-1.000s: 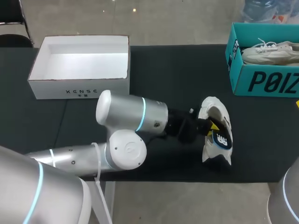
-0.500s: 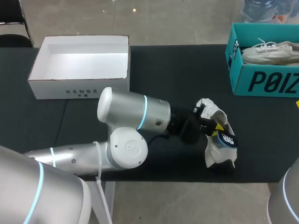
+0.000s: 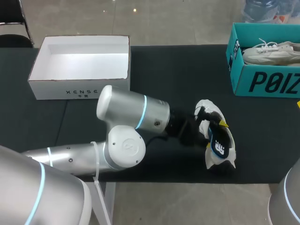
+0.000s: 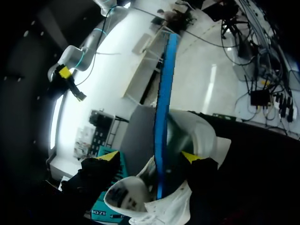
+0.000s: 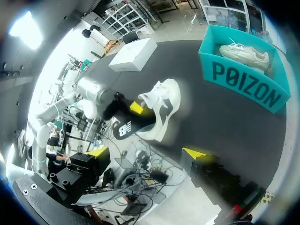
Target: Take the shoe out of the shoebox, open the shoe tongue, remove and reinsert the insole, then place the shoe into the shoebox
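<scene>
Just ahead of the left hand (image 3: pixel 208 127), the white sneaker (image 3: pixel 206 107) lies on the black desk (image 3: pixel 154 70) with its opening turned toward that hand, which suits an arm coming in low from the side. The dark insole (image 3: pixel 220 143) sits partly in the sneaker, its logo end showing outside.

From the left wrist, the insole (image 4: pixel 165 93) runs edge-on straight out between the fingers (image 4: pixel 110 157). They stand apart, with sneaker showing in the gap on either side. I judge this hand released, straddling the insole rather than pinching it. That fits the reinsertion step, with the hand guiding the insole along the shoe's length. The insole is not yet seated, so it probably needs pressing toward the toe. Thin and floppy, it may buckle or ride up on the collar.

Well behind and to one side of the left hand stands the empty white shoebox (image 3: pixel 79 86), open-topped and probably the sneaker's destination. Far ahead of it, a teal shoebox (image 3: pixel 262 82) holds a second sneaker (image 3: pixel 272 52).

The right hand (image 5: pixel 147 153) hangs high over the desk's right part, spread with nothing between its fingers. It is well apart from the sneaker (image 5: pixel 166 101) and clear of the work.
</scene>
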`<state>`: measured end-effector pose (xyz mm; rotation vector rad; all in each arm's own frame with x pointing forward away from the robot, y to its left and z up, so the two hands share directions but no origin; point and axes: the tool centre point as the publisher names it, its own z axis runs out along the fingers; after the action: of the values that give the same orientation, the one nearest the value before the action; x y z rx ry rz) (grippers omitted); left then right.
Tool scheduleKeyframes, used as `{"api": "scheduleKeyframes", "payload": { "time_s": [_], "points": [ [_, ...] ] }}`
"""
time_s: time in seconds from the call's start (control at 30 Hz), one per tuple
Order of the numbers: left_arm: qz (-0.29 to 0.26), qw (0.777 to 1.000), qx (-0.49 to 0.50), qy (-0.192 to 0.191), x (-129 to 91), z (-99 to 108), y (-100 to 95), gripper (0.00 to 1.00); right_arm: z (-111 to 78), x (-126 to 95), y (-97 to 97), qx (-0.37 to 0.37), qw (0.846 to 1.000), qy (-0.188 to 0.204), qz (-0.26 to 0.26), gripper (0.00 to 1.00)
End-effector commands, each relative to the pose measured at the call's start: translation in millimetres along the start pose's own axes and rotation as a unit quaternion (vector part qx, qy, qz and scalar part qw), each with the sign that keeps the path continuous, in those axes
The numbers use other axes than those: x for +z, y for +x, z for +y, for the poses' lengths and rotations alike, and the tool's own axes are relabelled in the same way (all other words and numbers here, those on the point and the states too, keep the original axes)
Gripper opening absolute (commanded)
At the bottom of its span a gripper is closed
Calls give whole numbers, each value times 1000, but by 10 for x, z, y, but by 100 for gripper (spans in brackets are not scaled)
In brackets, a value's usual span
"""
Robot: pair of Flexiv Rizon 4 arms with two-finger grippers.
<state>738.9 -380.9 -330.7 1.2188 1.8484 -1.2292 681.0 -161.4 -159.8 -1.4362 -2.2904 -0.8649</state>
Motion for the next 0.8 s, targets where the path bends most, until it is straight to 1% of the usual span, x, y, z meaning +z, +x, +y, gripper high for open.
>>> {"api": "scheduleKeyframes", "payload": {
  "time_s": [0.03,0.17,0.43,0.47,0.53,0.57,0.63,0.7,0.73,0.77,0.8],
  "points": [
    [-6,1000,-2,0,-61,-48,-39,100,-3,0,0,1,1000,1,-1,100],
    [-12,1000,-3,1,-78,-86,-94,100,-3,0,0,1,1000,1,-1,100],
    [-19,1000,-17,17,-63,-207,-99,100,-3,0,0,1,1000,1,-1,100],
    [-19,999,-18,18,-68,-222,-94,99,-3,0,0,1,1000,1,-1,100],
    [-17,999,-21,20,-87,-256,-81,94,-3,0,0,1,1000,1,-1,100],
    [-16,999,-22,21,-103,-273,-76,89,-3,0,0,1,1000,1,-1,100],
    [-16,999,-23,22,-137,-287,-72,76,-3,0,0,1,1000,1,-1,100],
    [-15,999,-25,22,-174,-294,-68,67,-3,0,0,1,1000,1,-1,100],
    [-14,999,-26,21,-194,-293,-66,58,-3,0,0,1,1000,1,-1,100],
    [-14,999,-27,21,-214,-294,-66,53,-3,0,0,1,1000,1,-1,100],
    [-13,999,-27,20,-233,-300,-64,52,-3,0,0,1,1000,1,-1,100]
  ]
}}
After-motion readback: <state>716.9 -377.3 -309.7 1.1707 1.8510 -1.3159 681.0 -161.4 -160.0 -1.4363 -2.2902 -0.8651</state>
